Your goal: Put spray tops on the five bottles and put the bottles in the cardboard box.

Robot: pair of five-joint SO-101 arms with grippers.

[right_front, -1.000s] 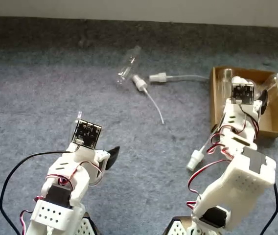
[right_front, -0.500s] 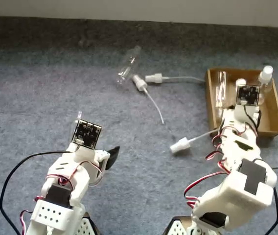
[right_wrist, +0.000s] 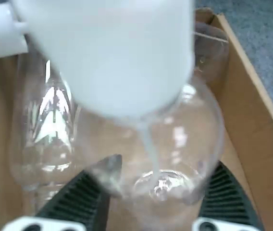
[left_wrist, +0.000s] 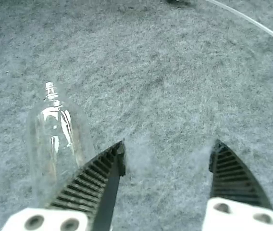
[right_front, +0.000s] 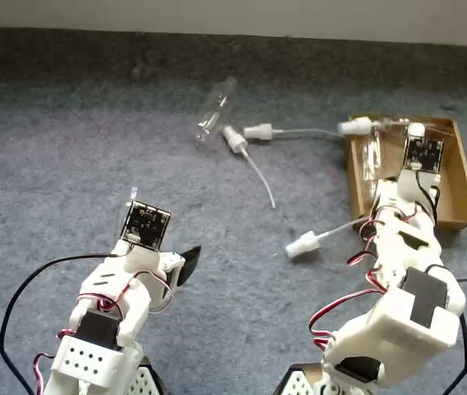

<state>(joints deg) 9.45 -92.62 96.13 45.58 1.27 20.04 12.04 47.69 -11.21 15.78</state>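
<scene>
My right gripper [right_wrist: 166,166] is down in the cardboard box [right_front: 355,177], shut on a clear bottle [right_wrist: 175,144] whose white spray top [right_wrist: 112,53] points up at the wrist camera. A second capped bottle [right_front: 375,127] lies across the box's far left corner, and another clear bottle [right_wrist: 40,120] rests beside the held one. My left gripper [left_wrist: 169,144] is open low over the carpet, with a topless clear bottle [left_wrist: 55,139] lying just outside one finger. Another topless bottle [right_front: 215,109] lies at the far middle.
Three loose spray tops with long tubes lie on the grey carpet: one [right_front: 235,140] near the far bottle, one [right_front: 260,130] beside it, one [right_front: 303,244] close to the right arm. The box wall [right_wrist: 252,96] is close beside my right fingers.
The right arm moved its capped bottle a little within the box. The other capped bottle shifted from the box's right edge to the far left corner. The spray top near the right arm was nudged left.
</scene>
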